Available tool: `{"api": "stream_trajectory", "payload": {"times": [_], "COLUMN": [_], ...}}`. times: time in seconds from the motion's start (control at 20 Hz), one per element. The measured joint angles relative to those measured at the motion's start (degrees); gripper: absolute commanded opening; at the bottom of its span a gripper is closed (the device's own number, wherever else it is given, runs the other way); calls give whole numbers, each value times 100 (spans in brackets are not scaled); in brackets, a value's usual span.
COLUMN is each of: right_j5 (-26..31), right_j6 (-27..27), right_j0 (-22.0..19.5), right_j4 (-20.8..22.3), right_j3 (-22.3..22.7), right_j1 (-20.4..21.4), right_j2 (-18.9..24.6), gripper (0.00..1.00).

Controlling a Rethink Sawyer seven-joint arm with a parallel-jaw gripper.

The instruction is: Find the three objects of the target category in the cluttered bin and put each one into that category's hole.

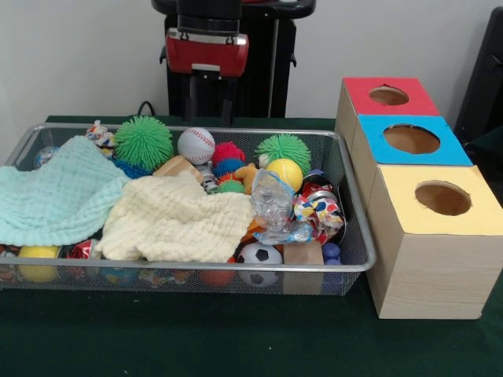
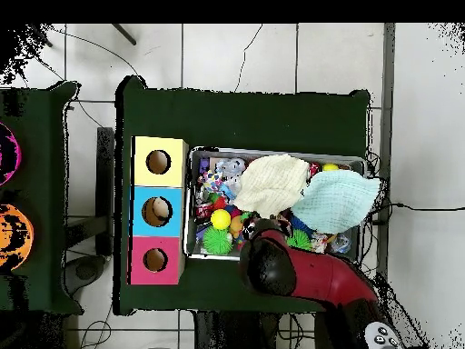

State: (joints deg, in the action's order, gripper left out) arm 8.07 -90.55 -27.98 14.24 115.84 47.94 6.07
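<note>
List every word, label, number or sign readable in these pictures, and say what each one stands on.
No text can be read in either view.
The crinkled printed wrapper in the bin bears coloured patterns, too blurred to tell whether any are letters.
The baseball shows only red stitching, no wording.
The red-topped box, blue-topped box and yellow-topped box carry no labels.
The arm's red housing shows no legible marking.
</note>
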Motion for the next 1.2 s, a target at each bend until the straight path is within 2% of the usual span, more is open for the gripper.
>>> {"api": "stream_trajectory", "payload": {"times": [0.6,1.2], "right_j5": [-9,-341], "right_j6": [0,0], "right_j0": [173,769], "right_j4": [81,78], "right_j3": [-2,-6], "right_j1": [-411,-1030], "right_j2": [-20,-210], "gripper": [100,100]}}
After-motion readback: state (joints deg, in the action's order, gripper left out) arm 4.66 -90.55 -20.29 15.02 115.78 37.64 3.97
